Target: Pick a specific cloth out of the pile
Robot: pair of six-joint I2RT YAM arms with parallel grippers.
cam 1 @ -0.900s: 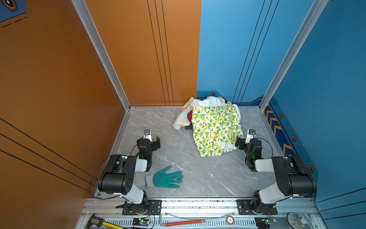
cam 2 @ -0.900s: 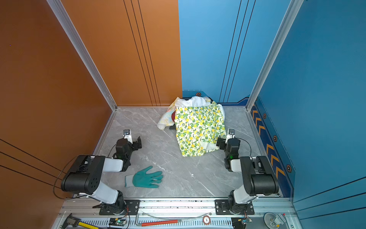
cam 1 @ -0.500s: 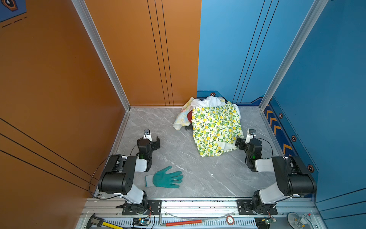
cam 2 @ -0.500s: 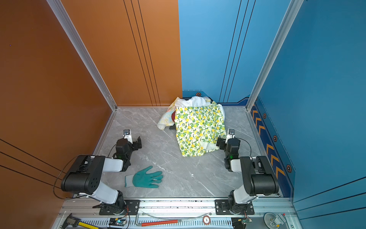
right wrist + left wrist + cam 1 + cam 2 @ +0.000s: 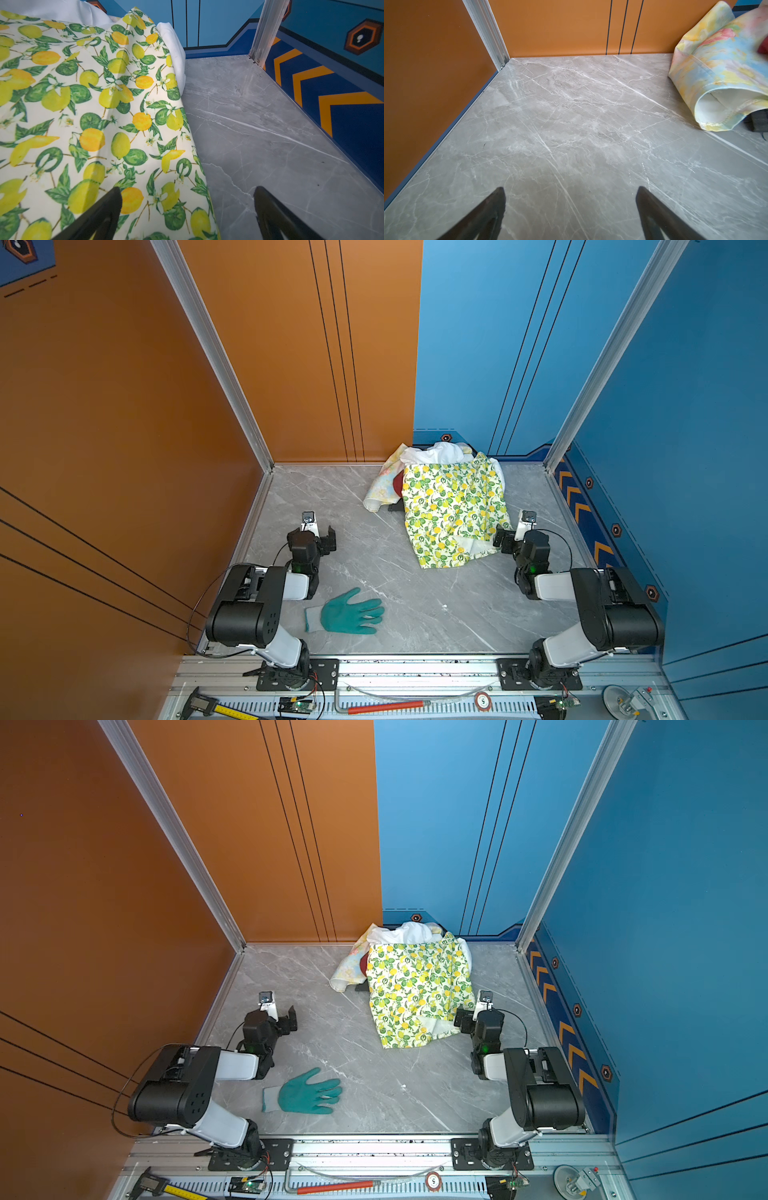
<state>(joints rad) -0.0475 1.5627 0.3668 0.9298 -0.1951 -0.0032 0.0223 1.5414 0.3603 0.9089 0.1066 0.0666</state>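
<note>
Two black parallel grippers, left gripper (image 5: 571,188) and right gripper (image 5: 187,188), gape empty; one heaped fabric pile (image 5: 453,506) nearly hides one dark red cloth (image 5: 398,485).

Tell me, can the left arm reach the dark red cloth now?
Probably, but barely: only a sliver of the dark red cloth shows, wedged between the floral cloth and lemon cloth covering it.

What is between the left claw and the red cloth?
From the left claw there is bare table, then the floral cloth, folded in front of the red cloth. Both top views show it.
</note>
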